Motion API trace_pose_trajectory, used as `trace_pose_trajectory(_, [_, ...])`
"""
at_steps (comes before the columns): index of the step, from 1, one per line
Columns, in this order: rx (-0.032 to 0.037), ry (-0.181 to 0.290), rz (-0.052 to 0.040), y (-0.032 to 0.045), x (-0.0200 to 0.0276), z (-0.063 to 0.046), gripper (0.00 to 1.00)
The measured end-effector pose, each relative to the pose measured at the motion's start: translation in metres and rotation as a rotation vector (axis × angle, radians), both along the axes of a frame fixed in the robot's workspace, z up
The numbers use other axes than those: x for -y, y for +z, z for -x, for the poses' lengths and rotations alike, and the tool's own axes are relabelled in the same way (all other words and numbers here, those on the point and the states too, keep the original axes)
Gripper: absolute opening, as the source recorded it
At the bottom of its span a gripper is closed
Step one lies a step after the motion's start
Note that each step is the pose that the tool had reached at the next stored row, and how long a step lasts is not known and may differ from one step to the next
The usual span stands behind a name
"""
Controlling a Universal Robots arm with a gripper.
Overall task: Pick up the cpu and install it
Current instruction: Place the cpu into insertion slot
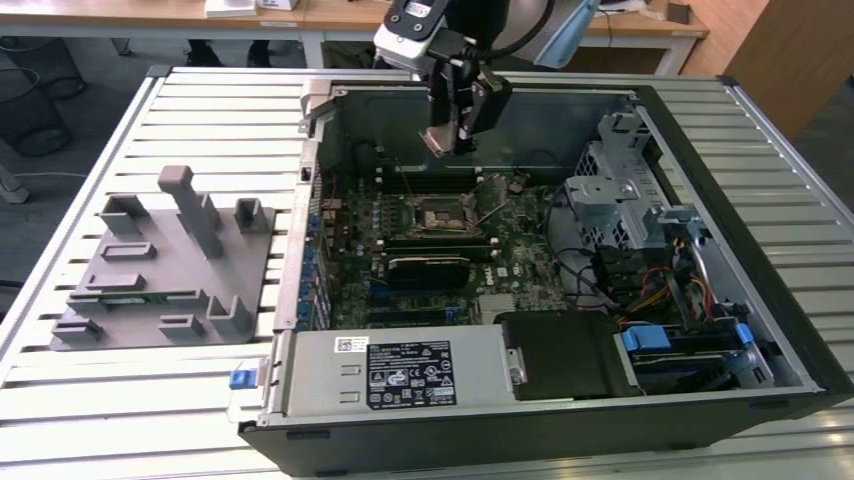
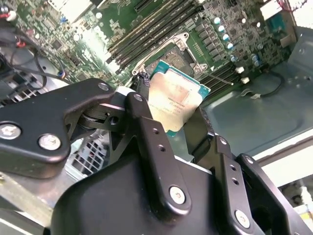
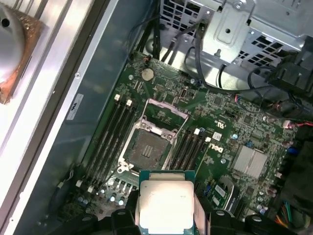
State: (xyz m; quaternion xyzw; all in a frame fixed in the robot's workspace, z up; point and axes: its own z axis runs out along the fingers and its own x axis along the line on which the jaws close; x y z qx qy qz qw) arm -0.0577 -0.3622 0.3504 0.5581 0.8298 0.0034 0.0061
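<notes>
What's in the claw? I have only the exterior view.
Observer: The cpu, clamped by two opposite edges in the claw; both wrist views show it.
Operator: Socket ready?
Observer: In the first wrist view the socket is empty, its frame swung open.
Operator: Chip seated?
Observer: No. In the second wrist view it hangs above the motherboard, not in the socket.

**Your count around the socket [image 3: 146,149]**

You have one open socket inside one computer case [image 1: 534,430]. Two banks of memory slots [image 3: 115,137] flank it, one bank each side. One cpu [image 3: 165,205] hangs near it, pinched in one gripper [image 2: 168,105]. One coin cell [image 3: 147,74] lies near it; one grey tray [image 1: 147,265] stands well apart from it.
</notes>
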Motion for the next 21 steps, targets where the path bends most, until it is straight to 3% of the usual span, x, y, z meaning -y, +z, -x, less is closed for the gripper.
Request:
trace_pose_trajectory(11, [0.0,-0.154,0.0,-0.0013,-0.0013,0.0,0.53])
trace_pose_trajectory(21, [0.0,-0.26,0.0,-0.0029,-0.0033,0.0,0.53])
